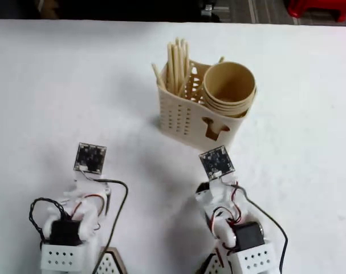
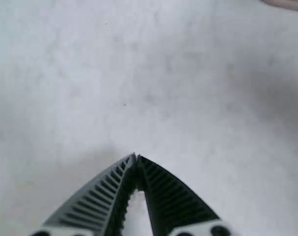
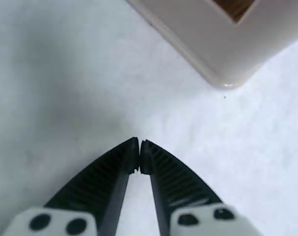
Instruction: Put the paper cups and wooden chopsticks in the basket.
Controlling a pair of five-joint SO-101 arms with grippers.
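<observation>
Basket [image 1: 184,123] with cups [image 1: 230,85] and chopsticks [image 1: 177,60] inside stands just ahead of right pincer [image 3: 139,147], farther from left pincer [image 2: 136,160]; both pressed together, empty.

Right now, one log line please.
cream perforated plastic basket: stacked tan paper cups, wooden chopsticks inside | left jaws shut | right jaws shut

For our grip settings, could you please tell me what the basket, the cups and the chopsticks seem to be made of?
The basket looks like moulded cream plastic, smooth, with rows of holes. The cups seem matte tan paper, with thin nested rims. The chopsticks look like pale bare wood.
</observation>
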